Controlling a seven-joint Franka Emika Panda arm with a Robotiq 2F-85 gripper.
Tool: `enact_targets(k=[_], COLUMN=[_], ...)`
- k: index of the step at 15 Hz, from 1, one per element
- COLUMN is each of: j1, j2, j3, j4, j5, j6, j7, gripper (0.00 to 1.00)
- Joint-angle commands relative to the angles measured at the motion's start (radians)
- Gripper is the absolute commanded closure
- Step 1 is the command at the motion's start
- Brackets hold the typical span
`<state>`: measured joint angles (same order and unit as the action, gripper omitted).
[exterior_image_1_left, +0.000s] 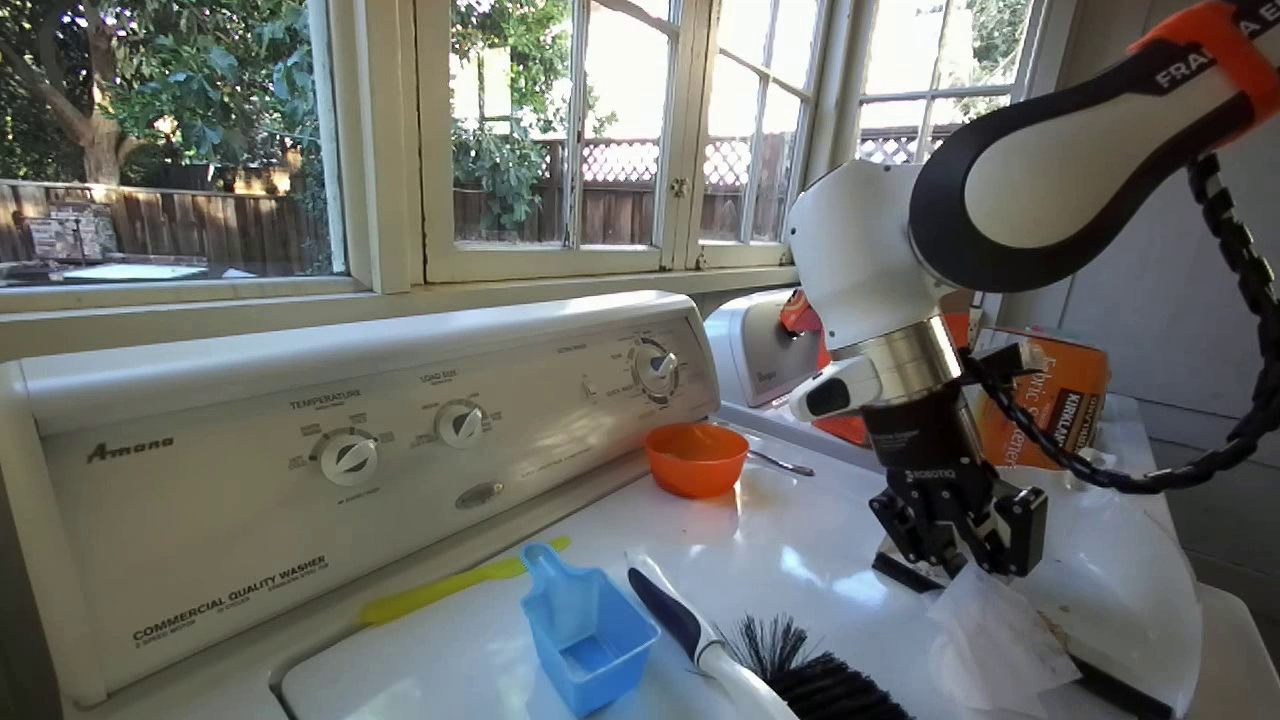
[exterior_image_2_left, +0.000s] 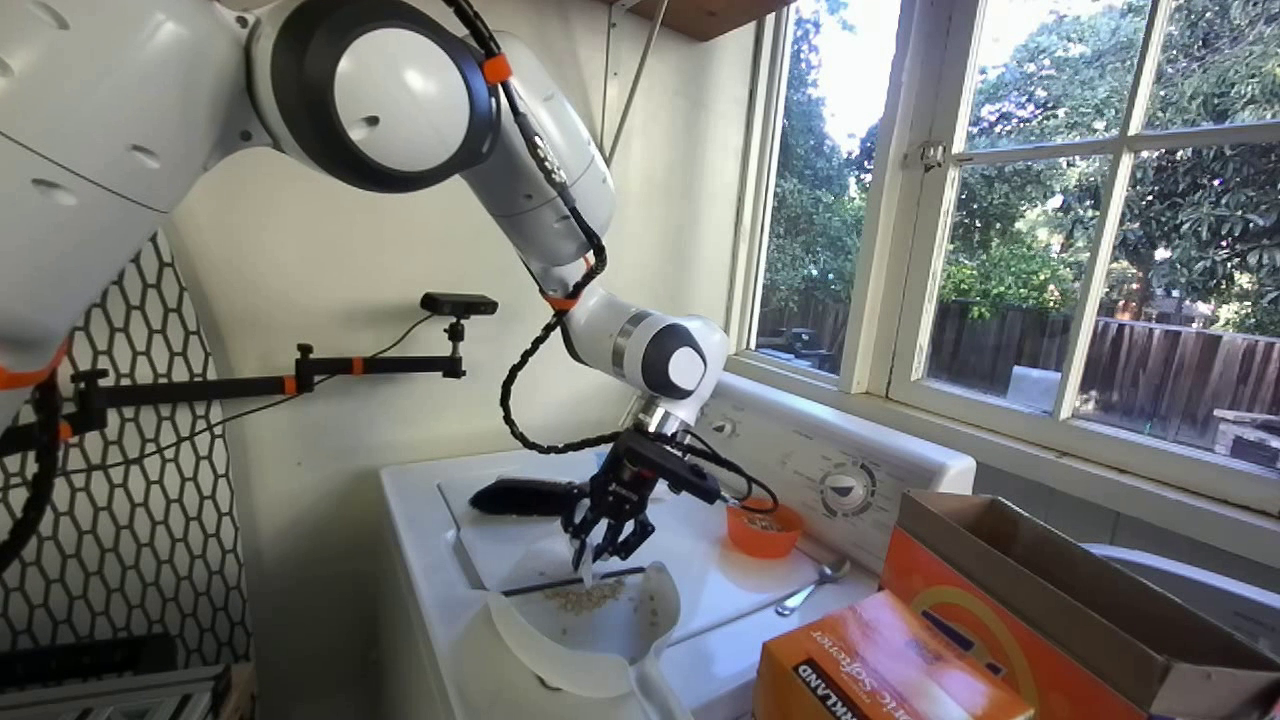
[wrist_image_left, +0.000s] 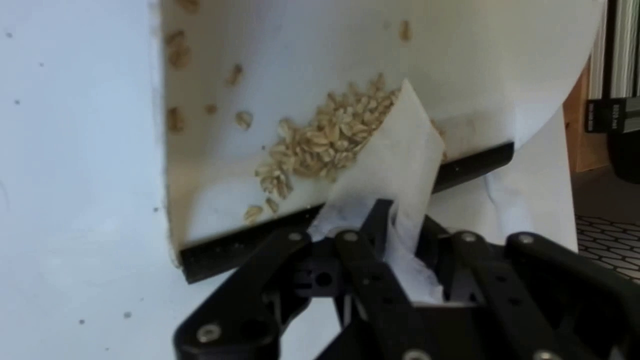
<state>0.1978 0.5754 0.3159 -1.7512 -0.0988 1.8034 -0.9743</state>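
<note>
Nearest to me looms the white robot arm (exterior_image_2_left: 400, 95), bent over a white washing machine (exterior_image_1_left: 450, 640) with a row of knobs on its control panel (exterior_image_1_left: 400, 510). Beside the washing machine stands an open orange carton (exterior_image_2_left: 1010, 610), with a smaller fabric softener box (exterior_image_2_left: 880, 650) in front of it. On the washing machine's top sits a white dustpan (exterior_image_2_left: 560, 665) with a black-edged lip; near that lies a brush (exterior_image_2_left: 528, 497) with dark bristles, and a long yellow utensil (exterior_image_1_left: 450, 588) rests at the foot of the panel. Just over the dustpan's lip hangs the black gripper (wrist_image_left: 404, 225), its fingers (wrist_image_left: 376, 225) drawn nearly together and pinching a white sheet (wrist_image_left: 395, 150), paper or cloth, I cannot tell which. Below the fingers the sheet fans out, one corner reaching over the dustpan's floor. By the panel sits an orange bowl (exterior_image_1_left: 700, 470) with something pale inside, and a light blue scoop (exterior_image_1_left: 612, 682) stands nearer the brush. Close to the bowl lies a metal spoon (exterior_image_2_left: 812, 588). Smallest of all, oat flakes (wrist_image_left: 320, 145) lie heaped inside the dustpan near its lip, a few strays along the side wall, the sheet's corner hiding part of the heap.
</note>
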Motion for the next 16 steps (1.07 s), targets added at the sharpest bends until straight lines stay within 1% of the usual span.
enact_targets(k=[1,8,11,16], j1=[0.007,-0.002,0.010,0.030], j2=[-0.043,-0.104,-0.093,-0.051], j3=[-0.011,0.010,0.005,0.003], j4=[-0.003,0.013,0.023,0.035], j5=[-0.013,0.042,0.038,0.027], j6=[-0.013,0.062,0.094,0.112], j7=[-0.015,-0.102,-0.108,-0.102], gripper=[0.97,0.97,0.97,0.97])
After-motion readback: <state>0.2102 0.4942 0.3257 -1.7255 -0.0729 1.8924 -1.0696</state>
